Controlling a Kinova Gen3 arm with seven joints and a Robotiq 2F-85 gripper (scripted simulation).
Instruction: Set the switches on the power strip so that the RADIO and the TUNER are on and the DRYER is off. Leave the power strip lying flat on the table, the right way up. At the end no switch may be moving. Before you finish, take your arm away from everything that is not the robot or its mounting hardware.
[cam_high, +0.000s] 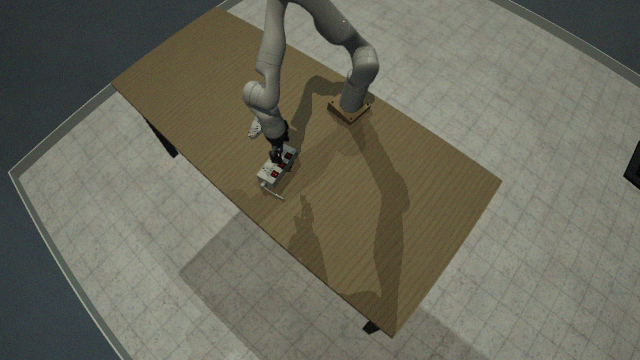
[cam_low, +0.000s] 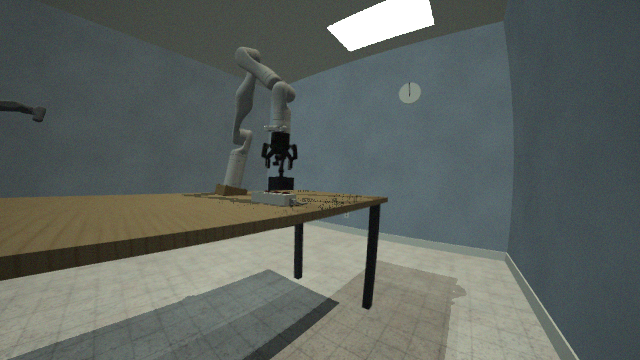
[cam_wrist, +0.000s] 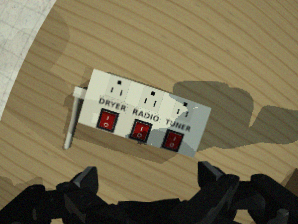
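The white power strip (cam_wrist: 156, 99) (cam_high: 276, 169) (cam_low: 272, 198) lies flat and face up on the wooden table (cam_high: 380, 165), near its edge. It has three red rocker switches in a row, labelled DRYER (cam_wrist: 107, 120), RADIO (cam_wrist: 140, 131) and TUNER (cam_wrist: 173, 140). I cannot tell which way each rocker is tipped. A short grey cord stub (cam_wrist: 72, 123) sticks out at the DRYER end. My gripper (cam_wrist: 147, 175) (cam_high: 274, 156) (cam_low: 281, 165) is open and empty. It hangs a short way above the strip, pointing down and touching nothing.
The arm's base (cam_high: 350, 111) is bolted to the table behind the strip. The table edge (cam_wrist: 40, 23) runs close past the strip's cord end. A dark block (cam_low: 280, 183) shows just behind the strip in the exterior view; I cannot tell what it is.
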